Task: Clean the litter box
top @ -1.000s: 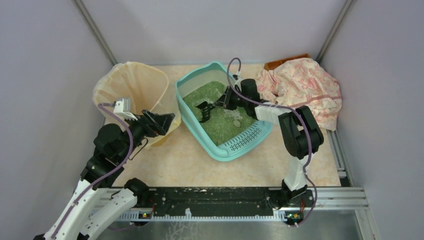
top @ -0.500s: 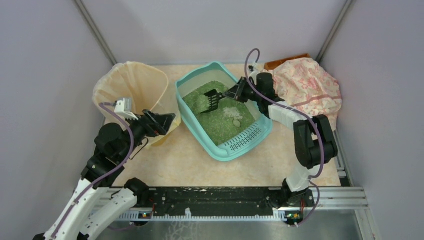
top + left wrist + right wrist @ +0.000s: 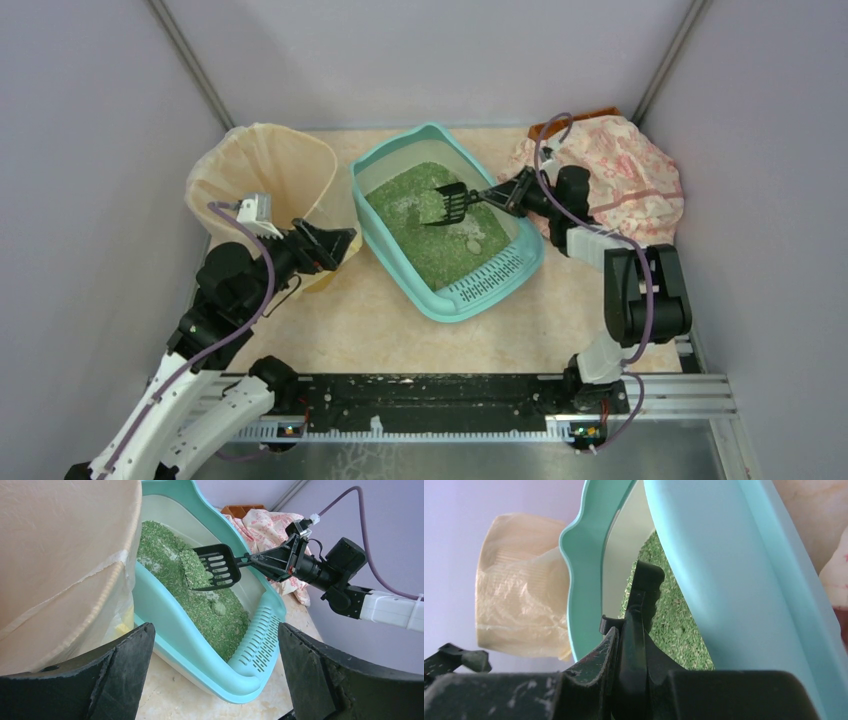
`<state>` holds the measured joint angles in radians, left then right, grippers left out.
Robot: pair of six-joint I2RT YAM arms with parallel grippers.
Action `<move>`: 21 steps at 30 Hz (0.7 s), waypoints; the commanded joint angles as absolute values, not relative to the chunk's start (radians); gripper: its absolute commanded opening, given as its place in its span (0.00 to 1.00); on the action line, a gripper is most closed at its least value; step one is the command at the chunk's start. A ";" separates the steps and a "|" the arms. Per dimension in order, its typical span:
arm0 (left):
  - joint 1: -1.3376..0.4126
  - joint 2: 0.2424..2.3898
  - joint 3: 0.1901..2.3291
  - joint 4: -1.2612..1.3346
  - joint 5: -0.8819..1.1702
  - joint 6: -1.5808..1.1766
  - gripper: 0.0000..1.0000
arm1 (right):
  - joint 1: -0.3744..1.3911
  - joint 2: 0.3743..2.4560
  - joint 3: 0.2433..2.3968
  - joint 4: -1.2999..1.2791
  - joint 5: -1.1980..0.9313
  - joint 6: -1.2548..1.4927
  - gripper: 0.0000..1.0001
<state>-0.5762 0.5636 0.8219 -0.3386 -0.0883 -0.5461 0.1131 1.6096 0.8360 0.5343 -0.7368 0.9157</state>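
— Where is the litter box point(image 3: 440, 308)?
— It sits in the middle of the table point(image 3: 380, 330). Its slotted end points toward the arms. Green bits point(image 3: 425, 250) lie inside it, and a pale lump point(image 3: 473, 245) too.
— What is the right gripper point(image 3: 497, 196) doing?
— It is at the right side of the box, squeezed tight on the handle of a black scoop point(image 3: 447, 203). The scoop is over the green bits and has a little heap of them on it.
— And the left gripper point(image 3: 335, 245)?
— Its fingers are wide apart with nothing in them. It is left of the box, just beside the beige bin point(image 3: 262, 170).
— What is right of the box?
— A flowery cloth point(image 3: 630, 170).
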 commanded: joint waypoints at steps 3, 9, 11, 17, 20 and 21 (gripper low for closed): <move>-0.577 0.563 0.823 -0.316 -0.071 -0.544 0.97 | 0.034 1.538 0.755 0.884 -0.893 1.088 0.00; -0.579 0.567 0.843 -0.330 -0.062 -0.545 0.97 | -0.014 1.572 0.712 1.037 -0.917 1.197 0.00; -0.578 0.561 0.835 -0.316 -0.061 -0.550 0.97 | 0.064 1.586 0.744 0.981 -0.909 1.155 0.00; -0.578 0.571 0.854 -0.326 -0.041 -0.557 0.97 | 0.008 1.558 0.752 0.889 -0.883 1.090 0.00; -0.578 0.552 0.840 -0.327 -0.075 -0.543 0.97 | 0.039 1.576 0.766 0.885 -0.914 1.089 0.00; -0.578 0.552 0.837 -0.325 -0.083 -0.542 0.97 | 0.037 1.572 0.761 0.883 -0.914 1.084 0.00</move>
<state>-0.5762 0.5686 0.8223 -0.3382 -0.0631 -0.5499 0.0303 1.6005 0.7208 0.8402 -0.8917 1.1072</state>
